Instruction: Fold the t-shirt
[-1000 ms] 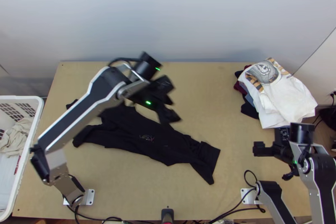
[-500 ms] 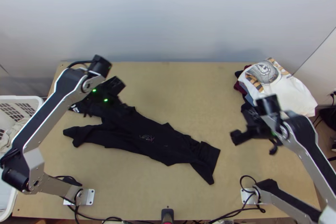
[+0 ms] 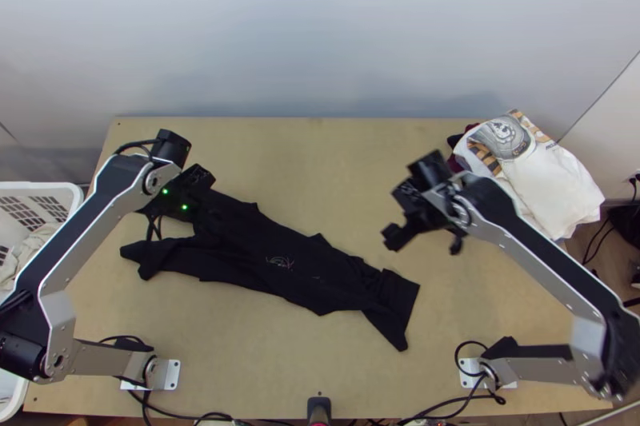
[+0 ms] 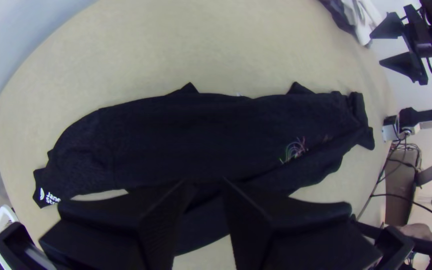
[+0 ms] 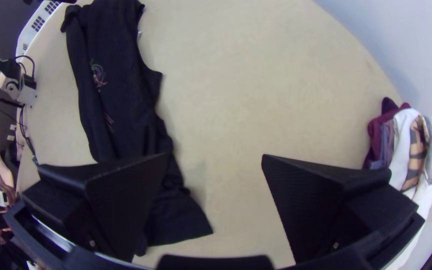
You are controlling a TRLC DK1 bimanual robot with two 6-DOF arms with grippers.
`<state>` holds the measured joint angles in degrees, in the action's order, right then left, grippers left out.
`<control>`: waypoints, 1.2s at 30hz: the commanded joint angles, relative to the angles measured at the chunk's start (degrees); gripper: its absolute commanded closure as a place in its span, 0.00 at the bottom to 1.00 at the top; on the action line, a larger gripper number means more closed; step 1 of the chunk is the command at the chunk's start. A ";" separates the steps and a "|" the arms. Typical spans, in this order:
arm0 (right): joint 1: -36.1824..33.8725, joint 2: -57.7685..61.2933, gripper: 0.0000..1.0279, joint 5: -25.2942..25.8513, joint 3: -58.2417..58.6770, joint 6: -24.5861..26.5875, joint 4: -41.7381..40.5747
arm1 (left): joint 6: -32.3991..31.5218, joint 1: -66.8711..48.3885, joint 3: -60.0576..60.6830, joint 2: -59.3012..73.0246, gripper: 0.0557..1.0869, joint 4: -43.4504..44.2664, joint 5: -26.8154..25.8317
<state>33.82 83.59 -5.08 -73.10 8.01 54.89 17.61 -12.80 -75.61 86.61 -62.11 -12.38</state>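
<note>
The left gripper [image 3: 178,196] is found above the left end of the black t-shirt [image 3: 276,260]. In the left wrist view its fingers are seen parted by a modest gap, and nothing is gripped between them. The right gripper [image 3: 424,242] is noted above the table [image 3: 336,178], right of centre and beyond the garment's right end; its fingers are spread wide, with nothing held.

A white basket [image 3: 74,202] with slotted walls is placed beside the table's left edge. Pale beige cloth [image 3: 24,250], loosely bunched, is contained in it; part of the basket is covered by the left arm.

The t-shirt is laid on the left and middle of the table, slanting from the far left toward the near right. A long, narrow, doubled-over shape is presented, with creases along its length. Two lobes are formed at the left end, bare table being seen between them. A squared flap is observed at the right end, with a pointed corner directed toward the near edge. A small coloured line motif [image 4: 294,150] is borne on the upper surface, and white lettering [image 4: 50,198] is seen at the left end.

At the far right, a white printed garment [image 3: 544,186] is stacked over darker clothes [image 5: 376,135], maroon included.
</note>
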 commanded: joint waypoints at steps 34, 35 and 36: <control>5.46 14.23 0.10 -1.86 -12.07 -3.70 -3.57 | 1.55 -14.54 14.35 8.05 0.96 13.59 7.64; 5.46 14.14 0.10 -1.86 -11.98 -3.70 -3.48 | 1.99 -17.00 14.53 7.17 0.96 11.75 7.02; 5.46 14.05 0.10 -1.86 -11.89 -3.70 -3.48 | 2.17 -19.46 14.53 6.03 0.96 10.34 6.05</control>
<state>39.35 98.28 -6.92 -85.27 4.54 51.05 18.72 -22.98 -62.63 95.24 -46.13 -3.66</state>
